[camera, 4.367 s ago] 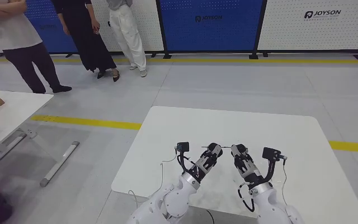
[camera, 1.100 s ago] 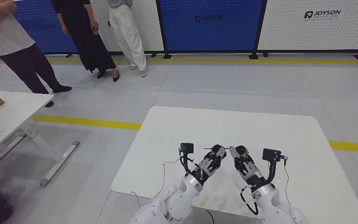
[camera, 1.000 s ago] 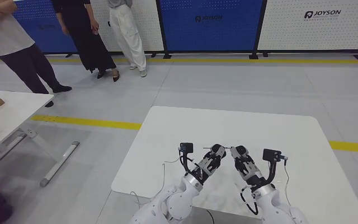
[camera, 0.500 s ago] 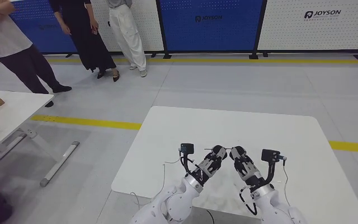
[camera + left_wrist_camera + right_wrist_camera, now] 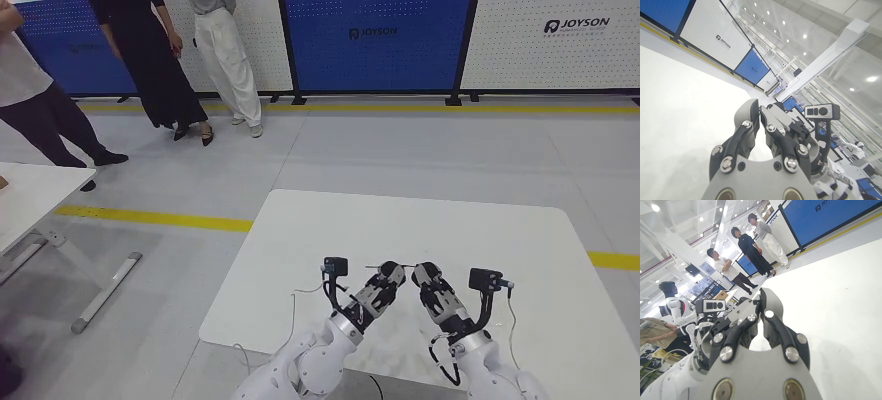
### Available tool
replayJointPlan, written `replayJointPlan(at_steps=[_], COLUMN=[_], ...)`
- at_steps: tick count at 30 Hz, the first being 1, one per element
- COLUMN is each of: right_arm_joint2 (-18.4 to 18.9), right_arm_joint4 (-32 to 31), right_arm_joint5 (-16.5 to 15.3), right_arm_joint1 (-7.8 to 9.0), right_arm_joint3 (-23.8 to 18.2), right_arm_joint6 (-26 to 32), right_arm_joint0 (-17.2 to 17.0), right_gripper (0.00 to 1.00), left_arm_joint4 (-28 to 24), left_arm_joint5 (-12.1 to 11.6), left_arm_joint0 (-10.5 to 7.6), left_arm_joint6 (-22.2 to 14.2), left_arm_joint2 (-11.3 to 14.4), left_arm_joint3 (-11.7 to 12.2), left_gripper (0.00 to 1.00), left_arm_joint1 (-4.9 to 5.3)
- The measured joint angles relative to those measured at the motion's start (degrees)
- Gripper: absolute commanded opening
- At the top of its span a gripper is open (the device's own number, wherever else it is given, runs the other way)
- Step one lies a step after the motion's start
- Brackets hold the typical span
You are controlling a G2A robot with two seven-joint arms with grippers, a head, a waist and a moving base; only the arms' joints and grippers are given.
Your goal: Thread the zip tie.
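Note:
High over the near part of the white table (image 5: 420, 215), my two grippers stand tip to tip. The left gripper (image 5: 392, 270) has its fingers pressed together in the left wrist view (image 5: 759, 108), with a thin dark strip of the zip tie (image 5: 760, 107) pinched at the tips. My right gripper (image 5: 424, 271) is shut as well (image 5: 759, 298), and a small black piece of the zip tie (image 5: 755, 302) shows between its pads. The tie itself is a faint thin line bridging the two gripper tips (image 5: 407, 265); most of it is hidden by the fingers.
The table's near edge (image 5: 230, 340) lies close below the arms. A second white table (image 5: 30, 200) stands at the far left across the floor. Several people stand beyond the yellow floor line, away from the table.
Since the oldest frame the two grippers have closed the gap between them, the left one shifting right. Over the last second they have barely moved.

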Motion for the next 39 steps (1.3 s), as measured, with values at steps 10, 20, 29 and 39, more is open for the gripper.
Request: replayJointPlan(at_steps=[10,20,29,39], right_arm_joint2=[0.2,0.3,0.2,0.6], right_arm_joint4=[0.0,-0.5,-1.2,-0.9], right_arm_joint5=[0.5,0.3,0.0,-0.4], right_arm_joint1=[-0.02,0.05,0.10,0.17], right_arm_joint3=[0.3,0.3,-0.2,-0.2], right_arm_joint6=[-0.5,0.0,-0.1,0.2], right_arm_joint0=[0.2,0.1,-0.1,0.0], right_gripper=[0.00,0.00,0.00,0.19], left_arm_joint4=[-2.1,-2.4,-3.7,-3.5], left_arm_joint5=[-2.5,-2.8,-2.5,-2.4], left_arm_joint0=[1.38,2.21,1.63,1.48], left_arm_joint6=[0.5,0.8,0.1,-0.2], left_arm_joint2=[-1.6,-2.5,-2.3,-2.1], left_arm_joint3=[-1.1,-2.1,-2.1,-2.3], left_gripper=[0.47,0.25,0.00,0.00], left_arm_joint1=[0.30,0.47,0.32,0.27])
